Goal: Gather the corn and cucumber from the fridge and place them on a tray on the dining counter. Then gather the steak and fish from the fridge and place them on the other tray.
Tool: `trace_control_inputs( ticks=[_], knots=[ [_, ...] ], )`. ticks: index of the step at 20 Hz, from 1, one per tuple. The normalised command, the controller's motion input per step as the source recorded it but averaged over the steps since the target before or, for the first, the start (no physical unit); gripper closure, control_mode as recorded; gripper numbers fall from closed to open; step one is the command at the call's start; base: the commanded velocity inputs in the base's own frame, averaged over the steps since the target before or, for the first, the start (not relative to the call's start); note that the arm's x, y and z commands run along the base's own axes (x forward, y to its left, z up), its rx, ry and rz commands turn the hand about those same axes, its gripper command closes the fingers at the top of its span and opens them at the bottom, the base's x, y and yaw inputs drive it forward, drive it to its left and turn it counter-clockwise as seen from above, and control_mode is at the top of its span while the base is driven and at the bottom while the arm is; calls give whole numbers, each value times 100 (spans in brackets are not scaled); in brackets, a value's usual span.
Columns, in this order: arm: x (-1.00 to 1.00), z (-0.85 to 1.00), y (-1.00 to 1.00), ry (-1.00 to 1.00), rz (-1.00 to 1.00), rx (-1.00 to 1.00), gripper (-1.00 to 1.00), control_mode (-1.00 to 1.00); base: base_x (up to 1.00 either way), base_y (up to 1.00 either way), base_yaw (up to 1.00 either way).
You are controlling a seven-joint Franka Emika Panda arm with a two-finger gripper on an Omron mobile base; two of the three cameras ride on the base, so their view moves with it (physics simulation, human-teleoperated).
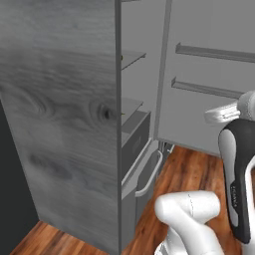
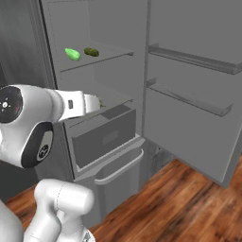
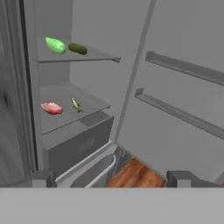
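Grey fridge stands open in front of me, door swung out to the right with two bare rails. Hand view gives the most: corn and cucumber side by side on the upper shelf, corn to the left, apart but near each other. One shelf down, steak lies flat at left with the small fish just right of it, not touching. Drawer sits closed under that shelf. Right base view shows the corn and cucumber too, but my forearm covers the lower shelf there. Left base view catches mostly the wood-grain outer side panel, shelf edges only, no food visible, plus the pale bar handle low on the front. Wooden floor below the door. My end effector hangs outside the fridge, fingers spread wide, gripping nothing, touching nothing.
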Motion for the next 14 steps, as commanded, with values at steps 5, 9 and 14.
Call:
trace_control_inputs(
  ticks=[5, 9, 14],
  knots=[
    [-16, -8, 39, 2, 0, 3, -100, 100, 1, 13, 3],
    [0, 0, 0, 0, 0, 0, -100, 100, 66, -18, 16],
    [0, 0, 0, 0, 0, 0, -100, 100, 58, -36, 22]
  ],
)
